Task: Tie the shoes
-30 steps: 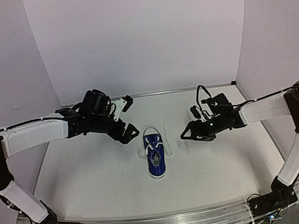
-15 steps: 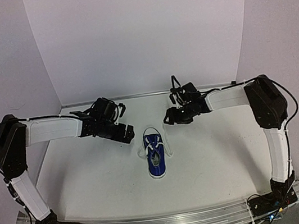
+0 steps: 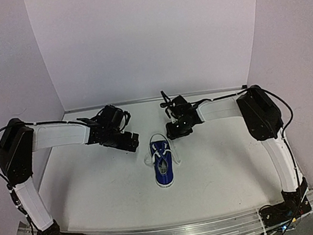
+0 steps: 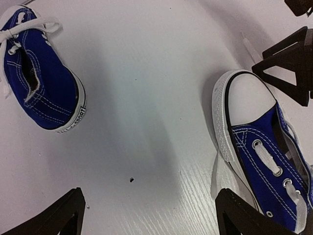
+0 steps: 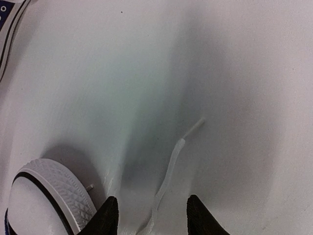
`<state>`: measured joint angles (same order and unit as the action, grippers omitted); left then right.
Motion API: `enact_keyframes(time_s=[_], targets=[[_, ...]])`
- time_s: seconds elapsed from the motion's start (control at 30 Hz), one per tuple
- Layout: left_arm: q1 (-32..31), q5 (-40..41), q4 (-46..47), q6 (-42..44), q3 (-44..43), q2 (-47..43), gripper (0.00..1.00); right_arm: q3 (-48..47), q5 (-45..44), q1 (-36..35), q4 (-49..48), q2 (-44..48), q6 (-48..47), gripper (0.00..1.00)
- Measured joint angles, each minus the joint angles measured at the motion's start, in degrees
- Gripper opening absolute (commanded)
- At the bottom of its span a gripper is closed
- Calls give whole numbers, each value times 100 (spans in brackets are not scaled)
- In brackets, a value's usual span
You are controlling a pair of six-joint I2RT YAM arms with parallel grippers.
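shoe (image 3: 163,165) on table (image 3: 90,187); left hand (image 3: 129,141) behind-left, right hand (image 3: 173,131) behind-right

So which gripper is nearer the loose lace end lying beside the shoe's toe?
Right. The right gripper hangs directly over the lace end, its tips either side of it. The left gripper is open, to the left of the toe of the shoe.

Inventory, my workspace.

Blue sneakers: two. My left wrist view shows both, one shoe (image 4: 41,81) at upper left and the other shoe (image 4: 264,156) at right. From above, only one shows, at frame centre.

Arms: two, my left arm (image 3: 58,135) and right arm (image 3: 220,107).

Grippers: two, left gripper (image 4: 146,223) and right gripper (image 5: 152,218), two fingers each.

Loose white lace end (image 5: 170,174): one, lower centre of my right wrist view.
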<state>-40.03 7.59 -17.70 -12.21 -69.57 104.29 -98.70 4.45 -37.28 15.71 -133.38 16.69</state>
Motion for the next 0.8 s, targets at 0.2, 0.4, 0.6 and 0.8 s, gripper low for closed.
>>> enact_keyframes(time_s=[0.2,0.4,0.6,0.8], targets=[[2,-300,-50,-46,-296,488,64,-1,-209,-26,75,-33,-80,0],[-32,-831,-103,0,-496,900,62,504,22,15,-169,250,-21,0],[-108,-1125,-160,70,-794,1276,63,1189,476,96,-209,708,-11,0],[-310,-1084,-337,436,-1498,1707,65,1786,935,129,-362,1065,-11,0]])
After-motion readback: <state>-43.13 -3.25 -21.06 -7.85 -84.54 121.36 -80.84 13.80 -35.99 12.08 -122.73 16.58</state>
